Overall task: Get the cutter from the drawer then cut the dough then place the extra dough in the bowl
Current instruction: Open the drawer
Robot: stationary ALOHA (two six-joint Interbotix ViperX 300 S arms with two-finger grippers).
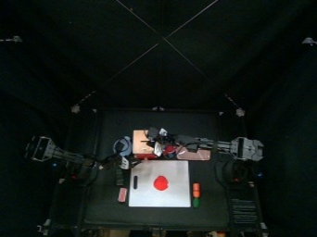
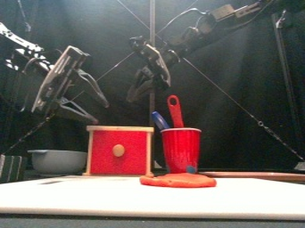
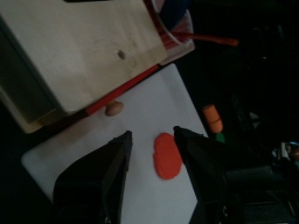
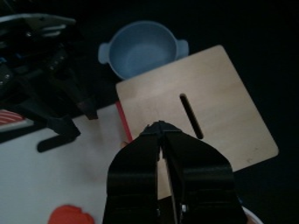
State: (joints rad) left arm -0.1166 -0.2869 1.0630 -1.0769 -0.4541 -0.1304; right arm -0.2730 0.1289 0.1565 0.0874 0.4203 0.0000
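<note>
Judging by the shut drawer (image 2: 119, 150), you have barely begun: the cutter is out of sight, presumably inside the wooden box (image 1: 139, 143) near the table's back edge. Your right gripper (image 4: 162, 131) hovers over that box, jaws closed on nothing. Your left gripper (image 3: 156, 138) hangs above the board (image 1: 180, 194), jaws open. The dough (image 2: 179, 180) lies uncut, and the bowl (image 2: 53, 160) holds none.

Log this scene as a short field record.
dough: flat red dough disc, whole, on white cutting board
box: pale wooden box, red drawer front looks shut
bowl: blue-grey bowl beside the box, empty
left gripper: open, raised, holding nothing
right gripper: shut, over the box
</note>
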